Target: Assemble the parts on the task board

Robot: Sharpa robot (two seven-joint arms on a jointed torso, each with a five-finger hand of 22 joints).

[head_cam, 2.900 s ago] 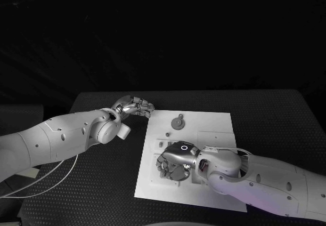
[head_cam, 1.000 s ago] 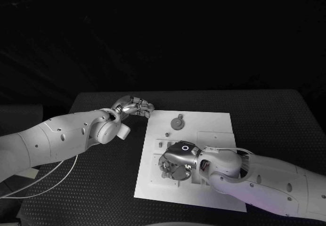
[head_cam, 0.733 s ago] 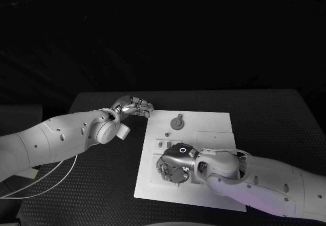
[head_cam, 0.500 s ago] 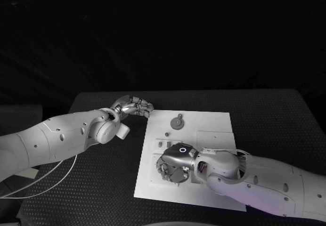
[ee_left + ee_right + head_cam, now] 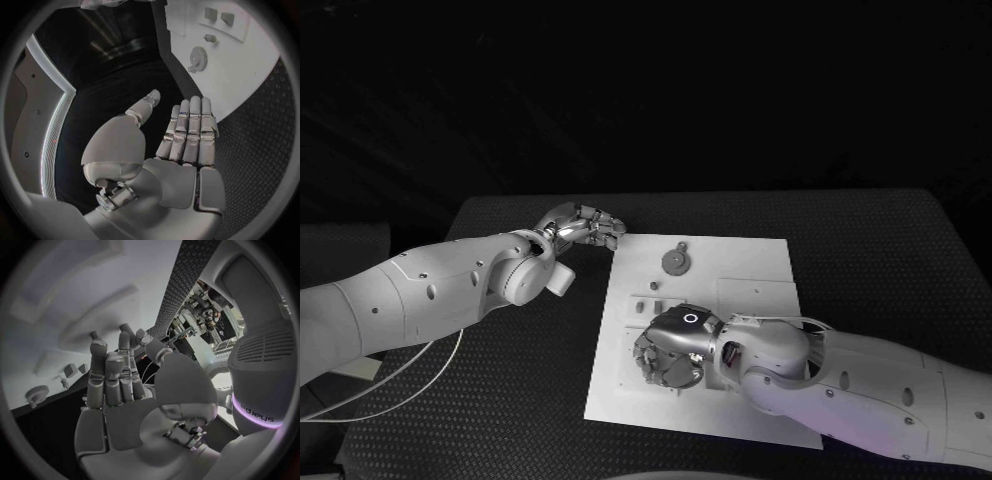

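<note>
The right silver many-fingered hand (image 5: 669, 352) sits low over the near-left part of the white rectangular task board (image 5: 754, 270), palm turned down toward the plate and its fingers (image 5: 651, 366) curled under it. From the right wrist view the same hand (image 5: 119, 390) shows its fingers side by side and bent, with the pale board surface beyond them. I cannot tell whether anything is pinched beneath it, because the palm hides whatever lies directly under it. Its white arm (image 5: 862, 385) runs off toward the near right corner of the black textured table (image 5: 877, 240).

The left silver many-fingered hand (image 5: 584, 228) rests off the board, just beside its far-left corner, over the table surface. In the left wrist view this hand (image 5: 178, 135) is flat and spread, fingers straight and close together with the thumb standing apart, and it holds nothing. Its white arm (image 5: 430, 295) comes in from the left.

On the board, a small round grey gear-like part with a short tab (image 5: 676, 261) lies flat in the far half, well apart from the right hand and nearer the left one; it also appears in the left wrist view (image 5: 198, 53) and in the right wrist view (image 5: 37, 394). Between that round part and the right hand, a few small grey block-shaped parts (image 5: 653, 288) sit near the board's left edge. A raised pale square panel (image 5: 760, 292) lies on the right half of the board, just beyond the right hand.
</note>
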